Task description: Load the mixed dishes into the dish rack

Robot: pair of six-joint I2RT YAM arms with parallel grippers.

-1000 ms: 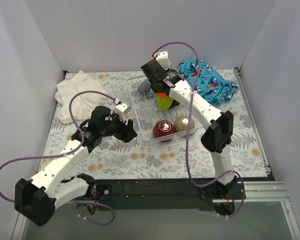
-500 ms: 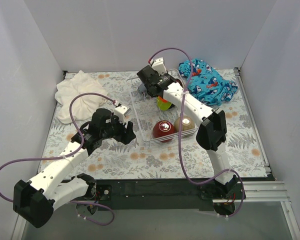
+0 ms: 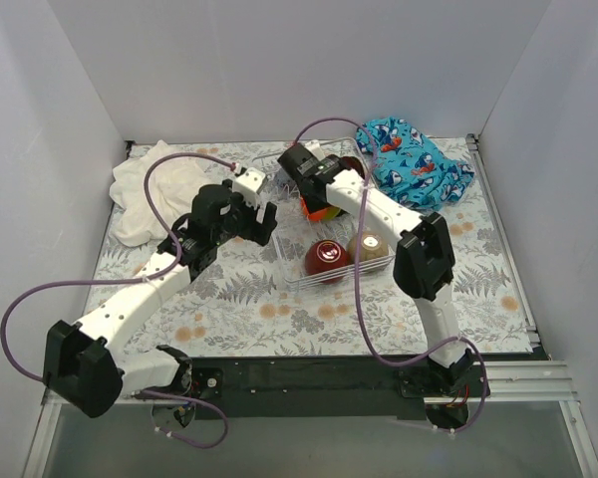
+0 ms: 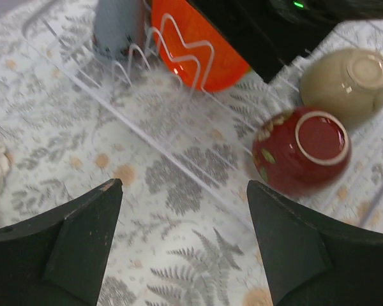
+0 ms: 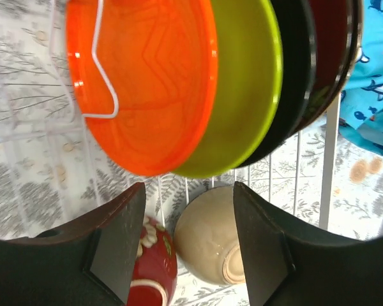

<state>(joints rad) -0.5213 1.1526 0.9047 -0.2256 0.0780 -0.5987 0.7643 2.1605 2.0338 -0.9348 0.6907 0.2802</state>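
1. My left arm (image 3: 130, 309) runs from its base at the near left edge diagonally forward and to the right, with the wrist raised at the far end.
2. My left gripper (image 4: 184, 186) points forward and down. Its two dark fingers (image 4: 83, 242) stand wide apart and grip nothing.
3. My right arm (image 3: 424, 259) rises from its base at the near right, bends at the elbow and stretches forward and to the left.
4. My right gripper (image 5: 188, 190) is angled downward, jaws parted, with nothing held between them.
5. The two grippers are near each other but apart.

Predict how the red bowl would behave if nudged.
Probably rocks or rolls: the red bowl is round, resting with its foot ring showing. Glossy glaze looks slippery. Seemingly ceramic, it could chip against the neighbouring beige bowl.
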